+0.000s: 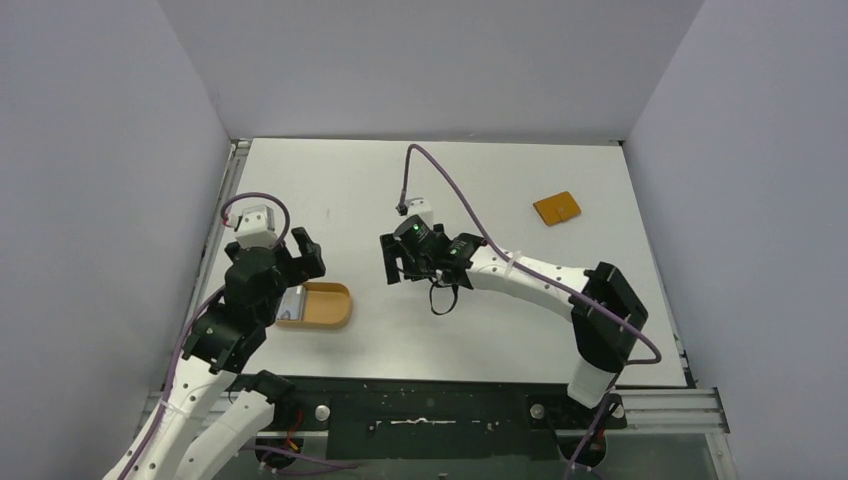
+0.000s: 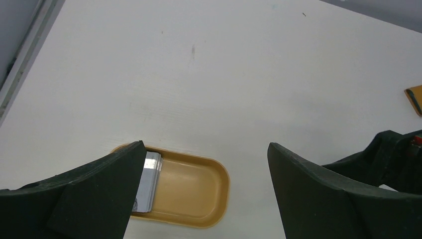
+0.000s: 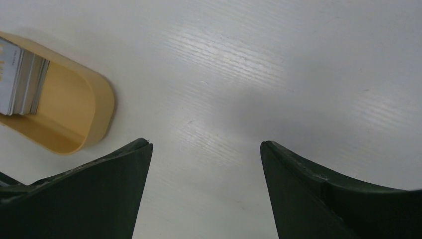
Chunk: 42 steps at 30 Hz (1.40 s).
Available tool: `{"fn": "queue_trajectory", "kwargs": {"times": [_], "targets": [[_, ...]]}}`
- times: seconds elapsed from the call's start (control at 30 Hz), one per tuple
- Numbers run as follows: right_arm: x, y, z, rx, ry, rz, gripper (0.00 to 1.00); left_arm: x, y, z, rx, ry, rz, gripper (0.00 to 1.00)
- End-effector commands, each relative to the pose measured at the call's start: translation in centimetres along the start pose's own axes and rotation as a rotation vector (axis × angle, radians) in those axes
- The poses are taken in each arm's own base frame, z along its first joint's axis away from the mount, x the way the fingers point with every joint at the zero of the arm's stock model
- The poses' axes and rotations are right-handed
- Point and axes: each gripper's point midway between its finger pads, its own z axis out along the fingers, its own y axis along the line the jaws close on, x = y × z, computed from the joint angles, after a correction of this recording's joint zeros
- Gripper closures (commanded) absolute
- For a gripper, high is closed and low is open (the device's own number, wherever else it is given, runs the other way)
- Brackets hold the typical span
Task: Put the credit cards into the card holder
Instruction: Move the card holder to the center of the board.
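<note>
A stack of silvery credit cards (image 1: 292, 303) (image 2: 149, 180) (image 3: 22, 82) lies at the left end of an orange oval tray (image 1: 340, 310) (image 2: 225, 185) (image 3: 102, 107). My left gripper (image 1: 297, 266) (image 2: 205, 149) hovers open high above the table, and its left finger (image 2: 89, 194) covers part of the stack. The right gripper (image 1: 400, 264) (image 3: 205, 145) stands open over bare table to the right of the tray, with nothing between its fingers. The tan card holder (image 1: 556, 208) (image 2: 415, 99) lies flat and closed at the far right of the table, away from both grippers.
White table with grey walls on three sides and a metal rail along the left edge (image 1: 222, 215). The right arm's cable (image 1: 450, 185) arcs over the table's middle. The right gripper's black body (image 2: 393, 154) shows at the right in the left wrist view.
</note>
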Motion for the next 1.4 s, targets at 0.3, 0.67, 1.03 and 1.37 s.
{"fn": "queue_trajectory", "kwargs": {"times": [0.3, 0.67, 1.03, 1.37], "targets": [[-7.9, -24.9, -0.4, 0.411, -0.272, 0.688, 0.22, -2.4, -0.3, -0.9, 0.009, -0.077, -0.044, 0.09], [-6.8, -42.0, -2.3, 0.777, -0.315, 0.892, 0.17, -2.3, -0.3, -0.8, 0.009, -0.078, -0.044, 0.08], [-7.8, -48.0, -0.1, 0.852, -0.235, 0.918, 0.07, -2.3, 0.0, -0.7, -0.008, -0.08, -0.04, 0.08], [-7.4, -48.9, 2.1, 0.885, -0.113, 0.88, 0.01, -2.4, 0.2, -0.8, -0.016, -0.085, -0.04, 0.08]]}}
